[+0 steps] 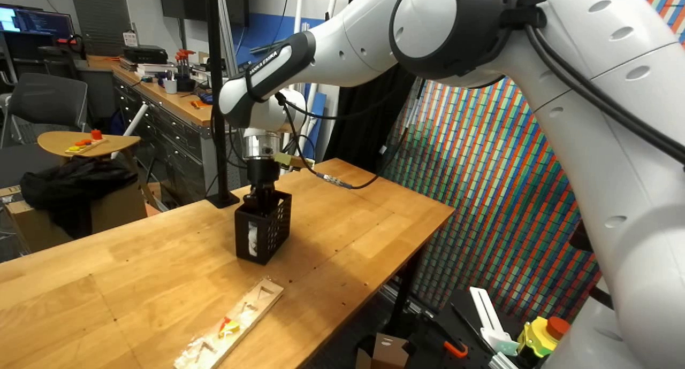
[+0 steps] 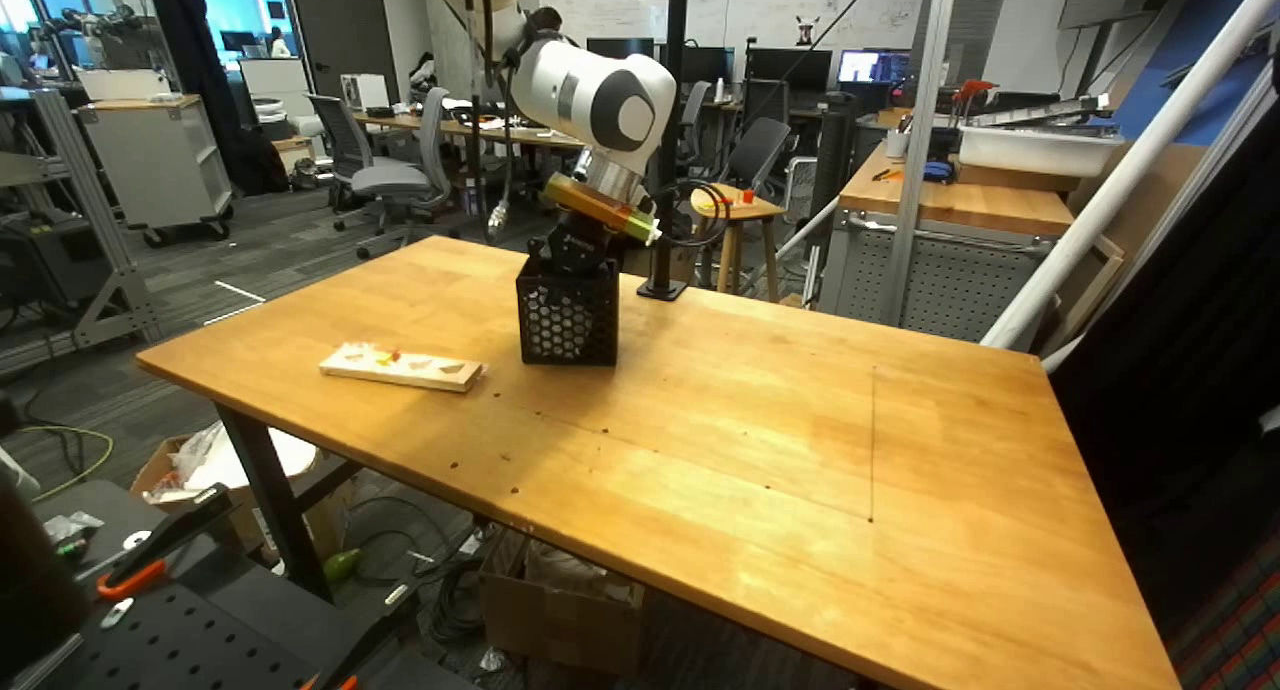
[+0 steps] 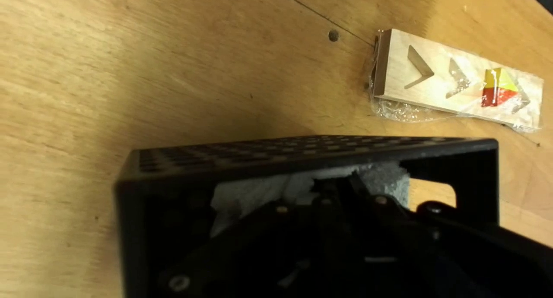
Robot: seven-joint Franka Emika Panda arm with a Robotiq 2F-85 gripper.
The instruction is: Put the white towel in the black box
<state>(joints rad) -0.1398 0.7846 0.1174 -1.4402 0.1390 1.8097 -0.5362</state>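
Observation:
The black box (image 1: 274, 231) stands upright on the wooden table and shows in both exterior views (image 2: 604, 322). Its rim (image 3: 302, 165) fills the lower part of the wrist view. The white towel (image 3: 250, 194) is inside the box. It also shows through the box's side slot (image 1: 252, 239) and dimly through the holed wall (image 2: 563, 338). My gripper (image 3: 343, 181) points down into the box from above, its fingers (image 1: 260, 199) below the rim. The fingertips are close together with towel around them and are not shut on it. The dark interior hides the exact contact.
A plastic-wrapped wooden strip (image 1: 241, 318) with cut-outs and a red-yellow piece lies on the table (image 2: 760, 490) near the box. A black upright post (image 1: 215, 117) stands at the table edge close to the arm. A cable hangs beside the arm.

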